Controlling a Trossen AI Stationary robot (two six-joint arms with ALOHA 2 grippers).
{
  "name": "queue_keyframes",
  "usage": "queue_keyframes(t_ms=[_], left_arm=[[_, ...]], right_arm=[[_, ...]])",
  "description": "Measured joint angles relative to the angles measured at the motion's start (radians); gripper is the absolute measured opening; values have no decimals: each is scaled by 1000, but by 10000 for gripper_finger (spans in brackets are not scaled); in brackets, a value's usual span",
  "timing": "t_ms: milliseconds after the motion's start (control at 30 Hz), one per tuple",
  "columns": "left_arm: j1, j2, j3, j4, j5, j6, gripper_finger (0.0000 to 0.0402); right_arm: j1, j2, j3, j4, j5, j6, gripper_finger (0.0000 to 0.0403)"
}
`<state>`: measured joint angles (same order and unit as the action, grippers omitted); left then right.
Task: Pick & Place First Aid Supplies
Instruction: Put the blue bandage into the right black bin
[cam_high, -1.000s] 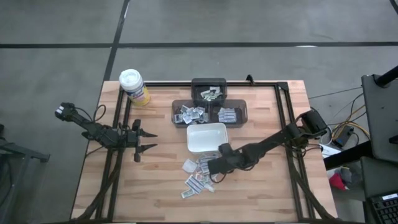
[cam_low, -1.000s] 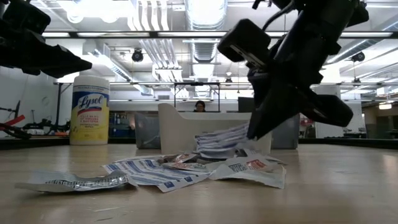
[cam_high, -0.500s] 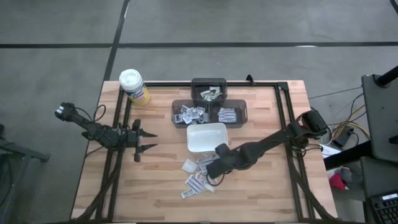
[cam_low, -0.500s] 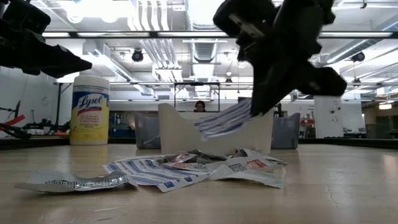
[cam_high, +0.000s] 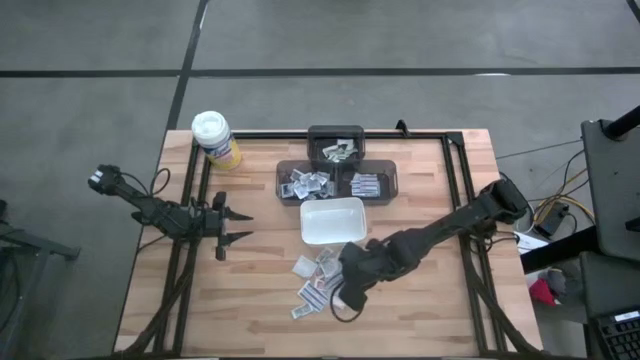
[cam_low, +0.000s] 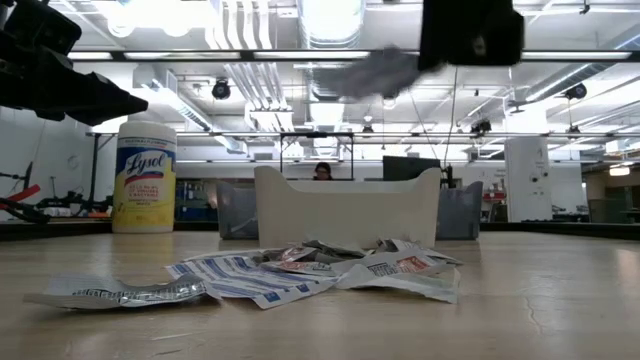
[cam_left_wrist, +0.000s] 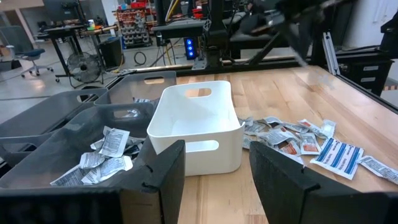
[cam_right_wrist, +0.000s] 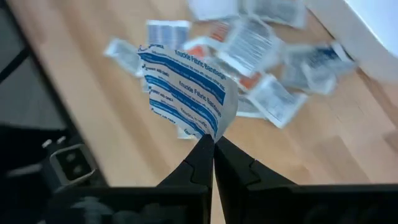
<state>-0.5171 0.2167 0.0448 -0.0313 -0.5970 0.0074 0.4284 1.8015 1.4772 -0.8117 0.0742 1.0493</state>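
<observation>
Table (cam_high: 420, 310): butcher-block wood, pale strips, matt with a slight sheen in the low view. Frame rails (cam_high: 455, 190) on it: black, matt, metal-looking. White dish (cam_left_wrist: 196, 134): smooth plastic, satin. Grey bins (cam_left_wrist: 68, 134): translucent smoky plastic, glossy. Packets (cam_left_wrist: 298, 140) on the table: paper, crinkled, printed; one at near left (cam_low: 125, 293) looks silvery, foil-like. Packet (cam_right_wrist: 186, 87) pinched in the right gripper (cam_right_wrist: 210, 155): thin paper, curled. Canister (cam_low: 145, 178): glossy yellow label, white plastic lid (cam_high: 209, 126). Gripper fingers (cam_left_wrist: 283, 180): dark matt plastic.
</observation>
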Motion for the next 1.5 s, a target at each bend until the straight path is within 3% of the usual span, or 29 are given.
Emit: queue_keyframes(t_ms=[100, 200, 400, 667, 833, 1233, 1367, 1500], left_arm=[[0, 0, 0, 0, 0, 0, 177], [0, 0, 0, 0, 0, 0, 177], [0, 0, 0, -1, 0, 0, 177], [0, 0, 0, 0, 0, 0, 177], [0, 0, 0, 0, 0, 0, 177], [0, 0, -1, 2, 0, -6, 177], [0, 0, -1, 2, -7, -6, 177], [0, 0, -1, 2, -13, -5, 177]], right_arm=[[0, 0, 40, 4, 9, -52, 8], [-1, 0, 73, 6, 84, -80, 8], [-1, 0, 121, 8, 332, -118, 8], [-20, 0, 154, 0, 776, -99, 8], [-51, -6, 157, -47, 931, -88, 8], [-165, -63, 156, -611, 958, 252, 8], [-212, -94, 156, -716, 928, 262, 8], [-283, -132, 152, -748, 825, 218, 8]])
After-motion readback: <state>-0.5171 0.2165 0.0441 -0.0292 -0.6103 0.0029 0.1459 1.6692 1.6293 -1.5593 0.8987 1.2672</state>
